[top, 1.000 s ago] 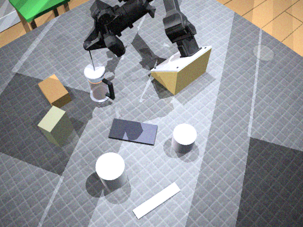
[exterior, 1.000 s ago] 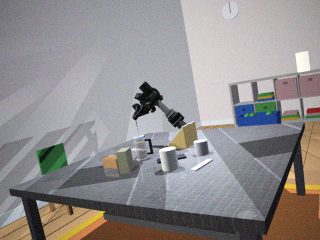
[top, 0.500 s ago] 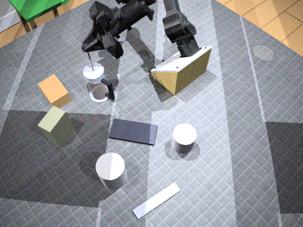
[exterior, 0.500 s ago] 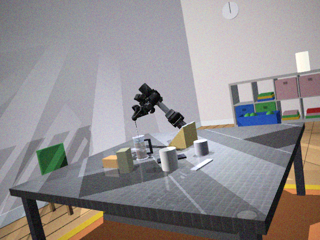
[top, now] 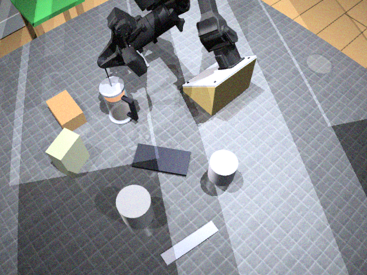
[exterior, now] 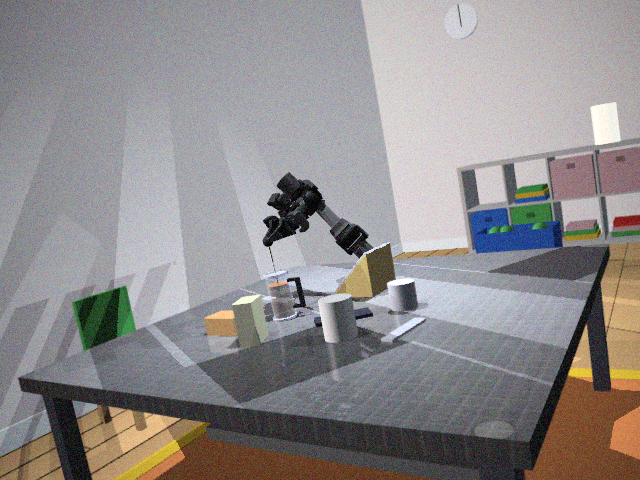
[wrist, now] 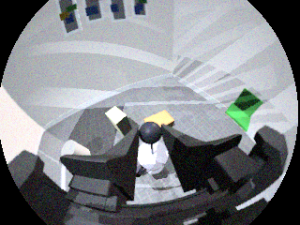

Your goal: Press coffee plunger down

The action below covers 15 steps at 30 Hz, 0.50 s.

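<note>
The coffee press [top: 118, 110] [exterior: 282, 302] stands upright, a clear glass with a white lid [top: 111, 87] [wrist: 146, 156], an orange band inside and a black handle [top: 132, 109] [exterior: 298, 290]. Its thin plunger rod [top: 108, 75] [exterior: 271, 259] sticks up well above the lid. My gripper [top: 104, 63] [exterior: 267, 240] is above the press and shut on the round black plunger knob [wrist: 150, 133], which shows between the fingertips in the wrist view. In the top and exterior views the fingers hide the knob.
An orange block [top: 64, 107] [wrist: 160, 118] and a pale green block [top: 67, 150] [exterior: 249, 320] stand near the press. A dark slab [top: 164, 158], two white cylinders [top: 133, 201] [top: 223, 162] and a white strip [top: 189, 242] lie farther out. The arm's yellow wedge base [top: 231, 85] is beyond the handle side.
</note>
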{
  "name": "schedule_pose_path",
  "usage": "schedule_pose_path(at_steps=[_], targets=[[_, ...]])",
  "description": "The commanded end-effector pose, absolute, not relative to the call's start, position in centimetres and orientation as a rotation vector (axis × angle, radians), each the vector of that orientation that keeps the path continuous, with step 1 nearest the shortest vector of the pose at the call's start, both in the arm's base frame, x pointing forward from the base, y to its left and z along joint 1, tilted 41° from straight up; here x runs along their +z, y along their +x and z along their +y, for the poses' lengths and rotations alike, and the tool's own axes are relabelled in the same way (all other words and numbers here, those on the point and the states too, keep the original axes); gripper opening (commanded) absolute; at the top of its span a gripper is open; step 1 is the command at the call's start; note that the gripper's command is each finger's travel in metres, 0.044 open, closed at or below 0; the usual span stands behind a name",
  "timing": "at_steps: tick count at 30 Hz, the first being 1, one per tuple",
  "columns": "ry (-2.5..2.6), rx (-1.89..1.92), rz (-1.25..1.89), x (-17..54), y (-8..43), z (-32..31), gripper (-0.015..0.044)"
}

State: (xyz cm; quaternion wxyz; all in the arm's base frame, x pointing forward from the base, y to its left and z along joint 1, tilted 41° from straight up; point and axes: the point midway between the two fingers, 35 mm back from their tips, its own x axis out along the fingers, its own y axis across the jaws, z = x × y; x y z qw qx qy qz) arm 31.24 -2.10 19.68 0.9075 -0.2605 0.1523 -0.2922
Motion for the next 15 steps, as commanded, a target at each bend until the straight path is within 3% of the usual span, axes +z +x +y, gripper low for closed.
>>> schedule_pose_path(at_steps=[1,15], targets=[[-0.57,-0.623,0.372,17.3,30.9,-3.6,0.0115],[-0.573,-0.623,0.368,15.7,31.1,-5.2,0.0115]])
